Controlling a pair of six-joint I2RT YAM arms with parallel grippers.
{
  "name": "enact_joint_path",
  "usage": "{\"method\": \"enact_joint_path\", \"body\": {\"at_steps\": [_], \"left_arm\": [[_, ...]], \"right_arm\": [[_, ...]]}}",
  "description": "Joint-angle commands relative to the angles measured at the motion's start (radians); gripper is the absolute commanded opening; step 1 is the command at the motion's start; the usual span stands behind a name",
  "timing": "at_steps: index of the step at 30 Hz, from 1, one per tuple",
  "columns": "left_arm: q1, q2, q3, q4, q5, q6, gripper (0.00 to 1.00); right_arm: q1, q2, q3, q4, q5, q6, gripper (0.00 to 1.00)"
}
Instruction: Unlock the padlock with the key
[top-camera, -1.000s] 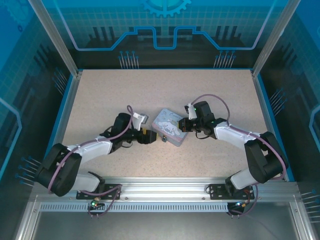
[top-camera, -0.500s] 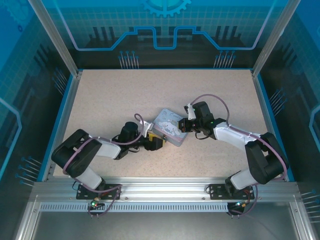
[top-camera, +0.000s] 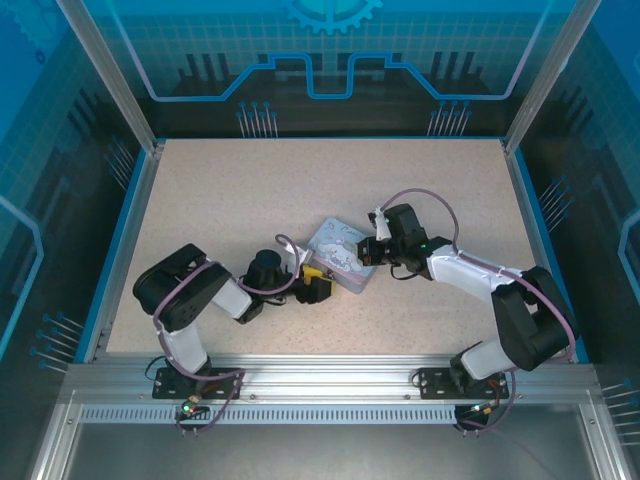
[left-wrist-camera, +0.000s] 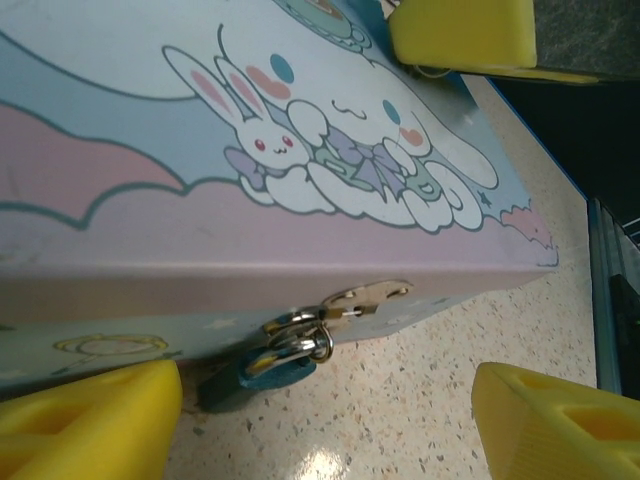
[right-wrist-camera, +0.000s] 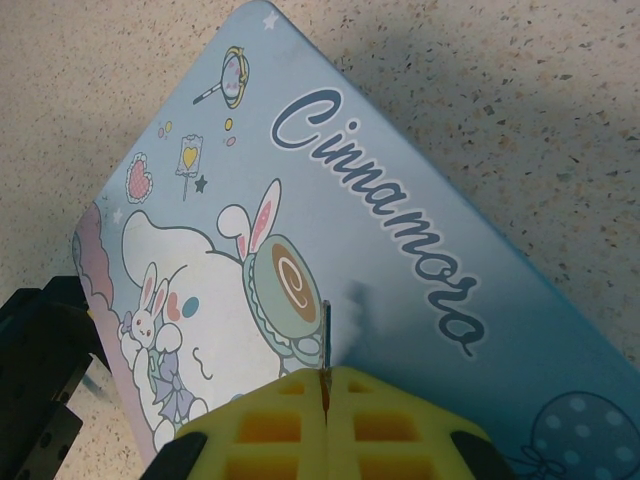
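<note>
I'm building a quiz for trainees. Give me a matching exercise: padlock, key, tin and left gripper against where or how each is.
1 padlock
2 key
3 tin
4 left gripper

A open, facing the padlock
B pinched in the right gripper
C hangs on the tin's hasp
D flat on the table

Pairs: 1-C, 2-B, 3-D, 4-A

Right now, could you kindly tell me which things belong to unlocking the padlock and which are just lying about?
For the job:
- padlock, hanging at the front of the tin
- key, pinched in the shut right gripper
- left gripper, open, a finger on either side of the padlock

Just there:
- the tin itself, merely carrying the padlock
- speckled table
</note>
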Motion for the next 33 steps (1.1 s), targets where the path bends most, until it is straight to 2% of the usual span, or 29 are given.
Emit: {"method": "enact_joint_path", "body": {"at_steps": [1, 9, 19, 33], "left_arm": [[-0.008, 0.043, 0.002, 0.075, 0.006, 0.030, 0.77], [-0.008, 0.137, 0.030, 0.166, 0.065, 0.029, 0.73], [-0.007, 0.133, 0.059, 0.134, 0.155, 0.022, 0.56], [-0.007, 0.126, 0.120, 0.046, 0.096, -0.005, 0.53]], "right_arm": [[0.019, 0.005, -0.003, -0.102, 0.030, -0.012, 0.02], [0.034, 0.025, 0.024, -0.116, 0.043, -0.011, 0.02], [0.039, 0.028, 0.028, -0.122, 0.050, -0.010, 0.02], [0.040, 0.004, 0.009, -0.117, 0.058, -0.009, 0.02]]}}
